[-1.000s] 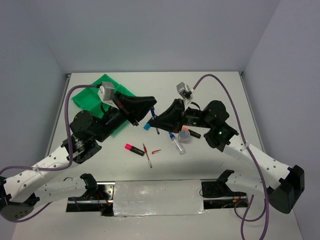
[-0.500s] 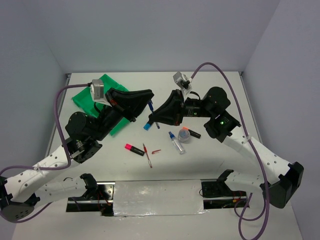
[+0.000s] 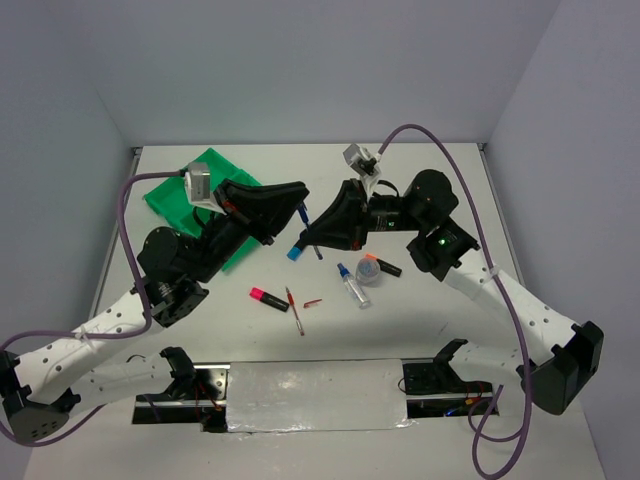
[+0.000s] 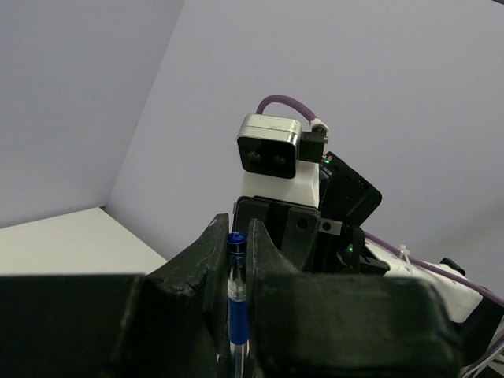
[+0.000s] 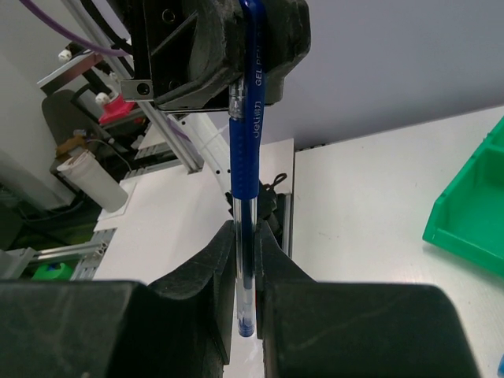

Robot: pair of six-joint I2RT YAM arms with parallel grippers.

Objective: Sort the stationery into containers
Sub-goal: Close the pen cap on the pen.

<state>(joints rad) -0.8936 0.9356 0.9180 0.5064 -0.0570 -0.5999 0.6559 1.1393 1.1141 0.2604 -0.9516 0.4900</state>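
A thin blue pen (image 3: 303, 214) hangs in the air above the table's middle, held at both ends. My left gripper (image 3: 299, 196) is shut on its capped end; in the left wrist view the pen (image 4: 236, 272) stands clamped between the two fingers. My right gripper (image 3: 313, 231) is shut on the clear tip end, and the right wrist view shows the pen (image 5: 249, 150) running up from my gripper (image 5: 248, 236) into the other one. The green tray (image 3: 185, 192) lies at the far left, partly hidden by the left arm.
On the table lie a pink-ended highlighter (image 3: 265, 296), a red pen (image 3: 295, 311), a small red piece (image 3: 313, 302), a blue-capped clear tube (image 3: 353, 285), a tape roll (image 3: 369, 271), an orange-ended highlighter (image 3: 386, 267) and a blue-ended highlighter (image 3: 294, 254).
Both grippers have moved only slightly with the blue pen held between them. The things on the table have not moved.
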